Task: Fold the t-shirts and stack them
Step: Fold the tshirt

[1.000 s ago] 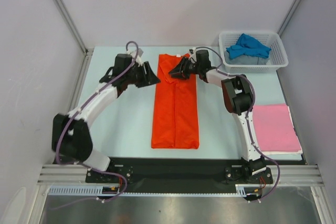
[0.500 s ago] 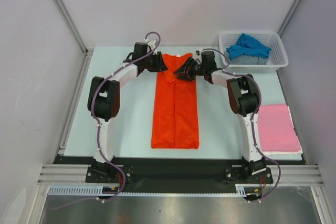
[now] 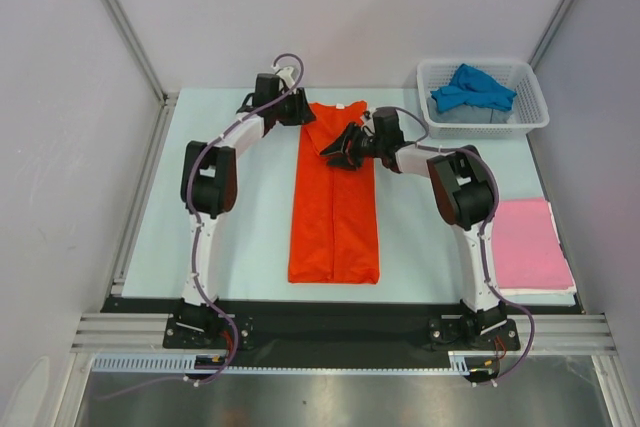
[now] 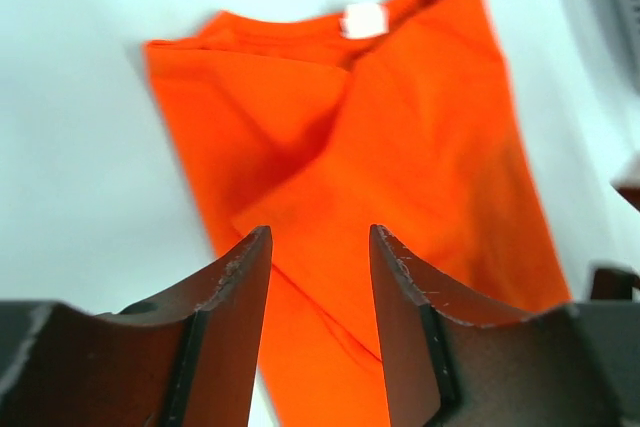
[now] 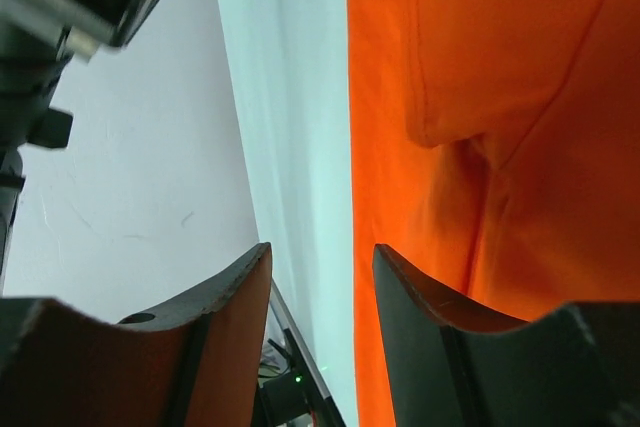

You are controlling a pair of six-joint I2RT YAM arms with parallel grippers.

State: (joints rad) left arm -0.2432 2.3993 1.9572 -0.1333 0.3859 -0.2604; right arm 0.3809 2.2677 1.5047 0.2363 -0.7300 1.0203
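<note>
The orange-red t-shirt (image 3: 335, 207) lies in the middle of the worktop (image 3: 240, 227) as a long narrow strip. Its sides and sleeves are folded inward, its collar (image 3: 337, 107) and white label (image 4: 363, 20) are at the far end, and its hem is toward the arm bases. By the look of it, the lengthwise folds are made and the crosswise folds, which would bring it down to a compact rectangle, are not yet done.

The pink t-shirt (image 3: 525, 242) sits well apart at the near right of the worktop as a flat, squared rectangle. It appears finished and probably serves as the base of the stack. The blue t-shirt (image 3: 472, 87) is crumpled inside the white basket (image 3: 535, 117) at the far right corner, unfolded. So, judging from this, one shirt is done, one is about halfway, and one is untouched; nothing is stacked on the pink one yet.

The left tool (image 3: 303, 112) is at the far left corner of the orange-red strip, beside the collar. Its wrist view is blurred, but shows the jaws moderately apart with nothing between them and the cloth below. The right tool (image 3: 335, 152) hangs over the upper part of the strip, a little nearer than the collar. Its jaws are likewise parted and empty, above the shirt's left edge and a sleeve seam. Whether either tool touches the fabric cannot be told.
</note>
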